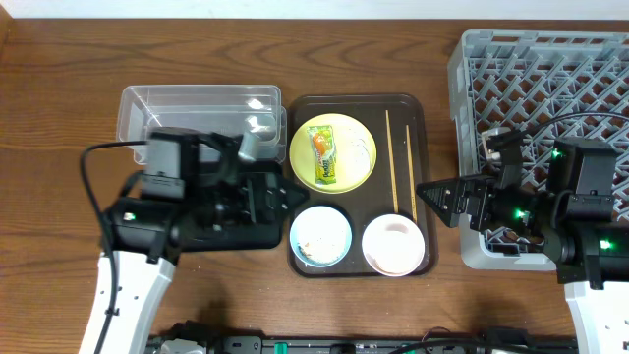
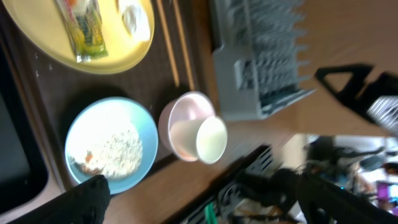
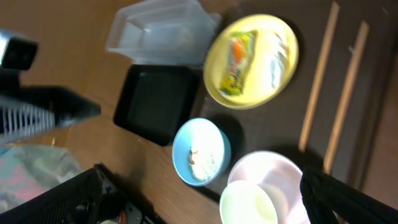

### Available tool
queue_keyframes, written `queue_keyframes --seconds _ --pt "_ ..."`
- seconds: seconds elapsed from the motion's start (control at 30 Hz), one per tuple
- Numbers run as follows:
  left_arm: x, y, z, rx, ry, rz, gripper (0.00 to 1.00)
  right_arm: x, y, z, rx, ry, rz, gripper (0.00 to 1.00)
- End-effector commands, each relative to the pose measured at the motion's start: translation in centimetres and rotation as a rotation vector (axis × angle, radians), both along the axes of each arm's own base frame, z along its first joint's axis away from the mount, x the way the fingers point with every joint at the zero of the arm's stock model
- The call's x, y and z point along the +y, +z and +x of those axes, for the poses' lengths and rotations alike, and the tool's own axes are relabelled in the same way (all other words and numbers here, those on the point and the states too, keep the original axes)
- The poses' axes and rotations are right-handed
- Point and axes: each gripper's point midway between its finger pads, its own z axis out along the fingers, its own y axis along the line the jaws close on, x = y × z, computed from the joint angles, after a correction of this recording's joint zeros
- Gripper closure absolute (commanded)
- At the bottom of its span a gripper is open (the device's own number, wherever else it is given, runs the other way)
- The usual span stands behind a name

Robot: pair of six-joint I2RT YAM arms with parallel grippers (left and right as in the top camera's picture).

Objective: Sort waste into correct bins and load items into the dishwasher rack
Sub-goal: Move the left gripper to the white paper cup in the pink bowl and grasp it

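Note:
The pale-yellow plate (image 1: 332,152) on the brown tray holds the green, yellow and orange wrapper (image 1: 325,155) and a white scrap (image 1: 362,147). Two chopsticks (image 1: 398,162) lie to its right. The light-blue bowl (image 1: 320,236) holds rice bits (image 2: 115,152). The white bowl (image 1: 393,244) has a small pale cup (image 2: 211,140) in it. My left gripper (image 1: 278,197) is open and empty over the black container (image 1: 257,218); in its wrist view (image 2: 205,208) it is near the blue bowl (image 2: 109,143). My right gripper (image 1: 432,200) is open and empty between the tray and the grey rack (image 1: 550,88); its wrist view (image 3: 199,208) looks onto the bowls.
The clear tub (image 1: 197,108) stands behind the black container, at the left of the brown tray (image 1: 418,118). The rack fills the right side, under my right arm. The table's front edge, with cables below it, lies just in front of the tray.

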Motion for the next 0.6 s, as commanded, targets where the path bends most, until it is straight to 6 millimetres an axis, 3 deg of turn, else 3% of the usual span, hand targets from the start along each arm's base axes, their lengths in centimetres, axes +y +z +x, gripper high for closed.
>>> queue_keyframes --seconds 0.0,0.13,0.33,0.57 --pt "-0.2 -1.4 0.0 -0.017 0.049 0.172 0.07 -1.8 -0.9 0.4 0.075 -0.151 -0.077 0.02" --pt "-1.8 -3.0 -0.9 -0.040 0.068 0.322 0.17 -3.1 -2.1 0.0 0.139 -0.229 -0.131 0.05" --pt "-7.1 -4.4 -2.0 -0.147 -0.010 0.406 0.18 -3.1 -2.2 -0.2 0.148 -0.229 -0.133 0.09" --pt "-12.0 -9.1 -2.3 -0.117 -0.086 0.463 0.21 -3.0 -2.3 -0.4 0.159 -0.226 -0.131 0.09"
